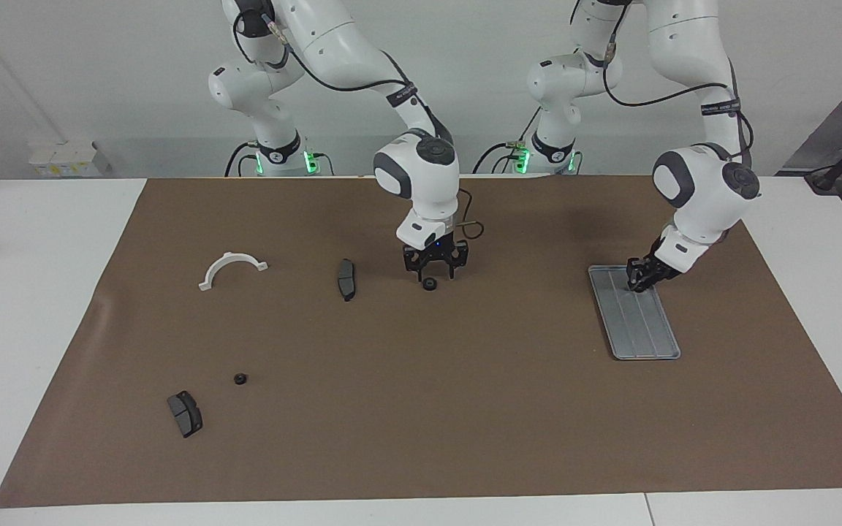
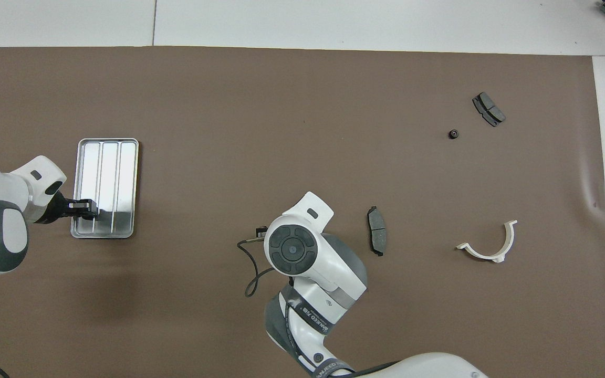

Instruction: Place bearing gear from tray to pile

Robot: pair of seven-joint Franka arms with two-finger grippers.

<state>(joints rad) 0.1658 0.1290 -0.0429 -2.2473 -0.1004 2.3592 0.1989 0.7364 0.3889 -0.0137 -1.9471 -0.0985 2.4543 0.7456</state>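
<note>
The silver ridged tray (image 1: 647, 336) (image 2: 105, 157) lies toward the left arm's end of the table. My left gripper (image 1: 639, 281) (image 2: 86, 208) is down on the tray's end nearest the robots, and no bearing gear shows apart from it there. A small black bearing gear (image 1: 429, 285) lies on the mat mid-table, and my right gripper (image 1: 433, 272) hangs open just over it. The overhead view hides both under the right arm's wrist (image 2: 292, 249). The pile holds a white half-ring bracket (image 1: 232, 268) (image 2: 489, 244) and a dark brake pad (image 1: 346, 279) (image 2: 376, 237).
Farther from the robots, toward the right arm's end, lie another small black gear (image 1: 240, 378) (image 2: 454, 134) and a second brake pad (image 1: 185, 413) (image 2: 488, 108). A brown mat (image 1: 465, 409) covers the table.
</note>
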